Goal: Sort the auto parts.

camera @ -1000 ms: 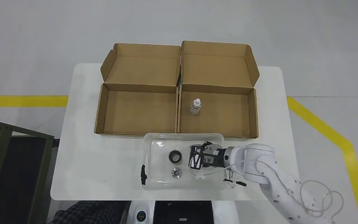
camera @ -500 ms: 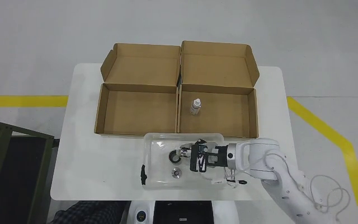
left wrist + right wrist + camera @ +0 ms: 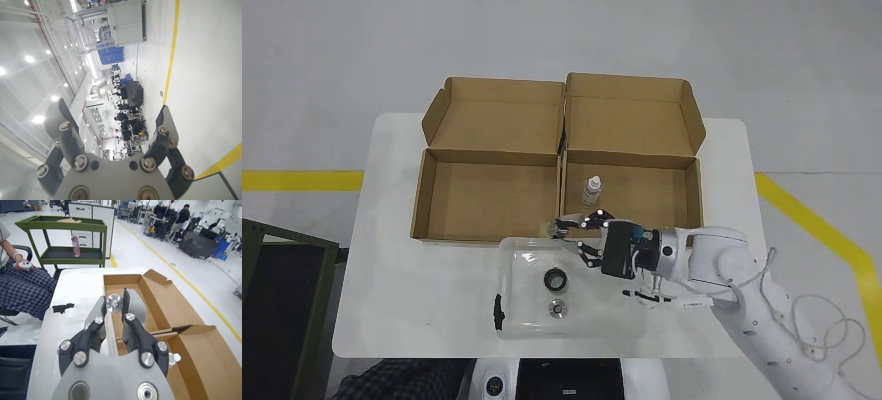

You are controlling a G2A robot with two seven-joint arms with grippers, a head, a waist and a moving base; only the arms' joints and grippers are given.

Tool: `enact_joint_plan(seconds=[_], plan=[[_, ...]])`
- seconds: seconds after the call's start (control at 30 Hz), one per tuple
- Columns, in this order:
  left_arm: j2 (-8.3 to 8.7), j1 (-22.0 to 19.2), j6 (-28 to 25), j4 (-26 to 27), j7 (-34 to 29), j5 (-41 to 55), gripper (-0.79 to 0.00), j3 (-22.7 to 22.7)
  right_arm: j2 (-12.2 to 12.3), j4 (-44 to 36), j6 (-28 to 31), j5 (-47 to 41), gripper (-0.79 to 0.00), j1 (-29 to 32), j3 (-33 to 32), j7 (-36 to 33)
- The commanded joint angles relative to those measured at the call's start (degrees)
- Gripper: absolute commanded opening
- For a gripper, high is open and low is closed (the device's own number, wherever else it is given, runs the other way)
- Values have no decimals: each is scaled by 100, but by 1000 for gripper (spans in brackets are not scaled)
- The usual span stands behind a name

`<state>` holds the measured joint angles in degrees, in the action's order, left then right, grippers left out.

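One short, round metal part is pinched by its sides between the pads of my right gripper, jaws narrowed to its width, at the top view's lower centre, over the lower wall where the left box meets the right box. I judge it best to clear that wall, centre over a bare floor, lower, then release. My left gripper gapes wide, empty.

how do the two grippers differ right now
The right gripper is shut on a short, round part with a silver end; the left gripper is open and holds nothing. The right gripper hangs above the table by the cardboard boxes; the left gripper points out at the factory floor. Both have the same grey-and-black build.
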<state>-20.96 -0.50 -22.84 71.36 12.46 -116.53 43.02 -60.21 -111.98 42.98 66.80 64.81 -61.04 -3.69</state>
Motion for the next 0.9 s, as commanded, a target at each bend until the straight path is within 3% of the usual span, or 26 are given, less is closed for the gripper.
enact_joint_plan(seconds=[0.0,0.87], plan=[[0,0,0,0,0,0,0,0,-10,12,-31,25,-785,-20,-24,207],[0,0,0,0,0,0,0,0,-108,-35,-185,17,-785,-117,-263,1238]])
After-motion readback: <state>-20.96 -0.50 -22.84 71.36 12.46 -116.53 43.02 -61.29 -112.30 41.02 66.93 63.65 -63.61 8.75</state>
